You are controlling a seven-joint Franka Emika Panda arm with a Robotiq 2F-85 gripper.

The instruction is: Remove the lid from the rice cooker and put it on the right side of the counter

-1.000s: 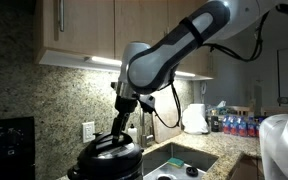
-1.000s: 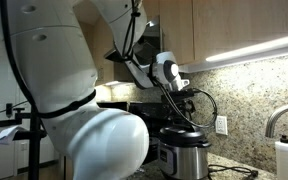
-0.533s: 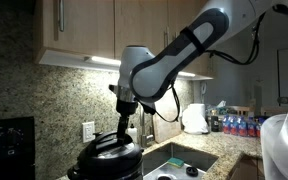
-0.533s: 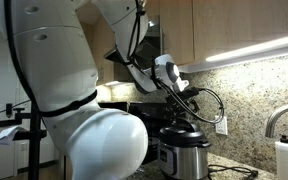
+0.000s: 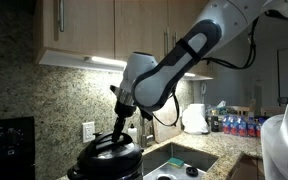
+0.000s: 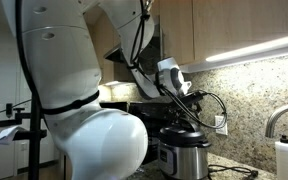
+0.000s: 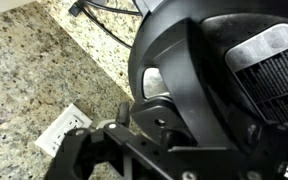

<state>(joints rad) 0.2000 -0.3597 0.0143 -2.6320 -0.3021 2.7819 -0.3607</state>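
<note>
The black rice cooker stands on the granite counter by the backsplash, and also shows in an exterior view with its steel body. The black domed lid sits on it; it also shows in an exterior view. My gripper reaches down onto the lid's top handle and is open. In the wrist view the lid fills most of the frame, with my gripper at its raised handle. The lid has not lifted off the cooker.
A steel sink lies beside the cooker, with a faucet and a white soap bottle. A wall outlet is behind the cooker. A white bag and bottles stand farther along. Cabinets hang overhead.
The arm's elbow and forearm have shifted a little, while the gripper has stayed at the lid handle. The lid and cooker have not moved.
</note>
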